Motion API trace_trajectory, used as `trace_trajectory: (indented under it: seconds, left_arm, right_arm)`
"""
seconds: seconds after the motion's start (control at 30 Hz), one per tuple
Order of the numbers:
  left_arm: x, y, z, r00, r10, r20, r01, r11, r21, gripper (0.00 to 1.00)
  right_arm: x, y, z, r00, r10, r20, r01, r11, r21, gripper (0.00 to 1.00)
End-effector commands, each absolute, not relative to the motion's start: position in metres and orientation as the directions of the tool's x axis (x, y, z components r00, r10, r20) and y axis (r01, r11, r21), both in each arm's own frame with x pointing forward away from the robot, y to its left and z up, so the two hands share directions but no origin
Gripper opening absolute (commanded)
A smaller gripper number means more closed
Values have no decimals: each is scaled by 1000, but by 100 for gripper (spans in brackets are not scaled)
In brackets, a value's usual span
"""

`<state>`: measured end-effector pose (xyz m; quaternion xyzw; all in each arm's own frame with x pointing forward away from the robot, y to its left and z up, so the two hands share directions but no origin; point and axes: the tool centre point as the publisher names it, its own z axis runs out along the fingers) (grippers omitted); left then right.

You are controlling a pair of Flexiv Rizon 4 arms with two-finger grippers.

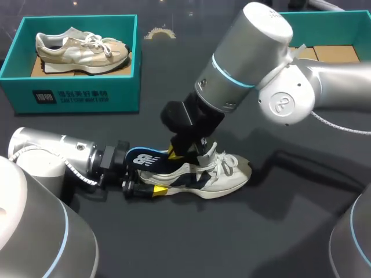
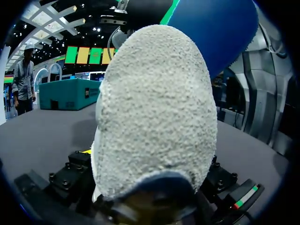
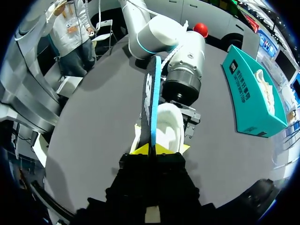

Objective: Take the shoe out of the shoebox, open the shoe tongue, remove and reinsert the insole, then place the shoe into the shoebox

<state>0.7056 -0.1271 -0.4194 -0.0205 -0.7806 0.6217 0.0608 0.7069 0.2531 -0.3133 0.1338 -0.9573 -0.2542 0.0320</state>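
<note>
A white and navy shoe [image 1: 217,175] stands upright on the dark table, toe to the right. My left gripper [image 1: 149,180] comes in from the left and straddles the heel, with a finger against each side. That grey heel [image 2: 154,108] fills the left wrist view. Over the shoe's opening, my right gripper [image 1: 186,149] is shut on a blue insole [image 1: 145,157] that sticks out above the heel. In the right wrist view the insole [image 3: 152,98] stands on edge, pinched between the yellow tips of my right gripper [image 3: 153,150].
A teal shoebox [image 1: 81,95] at the back left holds a beige shoe [image 1: 81,51]. A second teal box [image 1: 336,23] stands at the back right, behind my right arm. Bare dark table lies in front of the shoe.
</note>
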Motion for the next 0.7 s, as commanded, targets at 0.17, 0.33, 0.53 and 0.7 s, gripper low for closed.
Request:
trace_trajectory:
  seconds: [0.17,0.33,0.53,0.7]
  left_arm:
    - [706,-127,-421,-992,108,70,-44,227,-973,0]
    - [706,-127,-421,-992,108,70,-44,227,-973,0]
    - [706,-127,-421,-992,108,70,-44,227,-973,0]
    - [706,-127,-421,-992,108,70,-44,227,-973,0]
  right_arm:
    - [712,257,-312,-966,-255,39,-206,852,481,58]
    - [715,256,-309,-968,-244,58,-187,858,478,64]
    - [720,260,-305,-963,-239,126,-149,858,492,56]
    - [721,264,-301,-951,-231,207,-100,861,498,47]
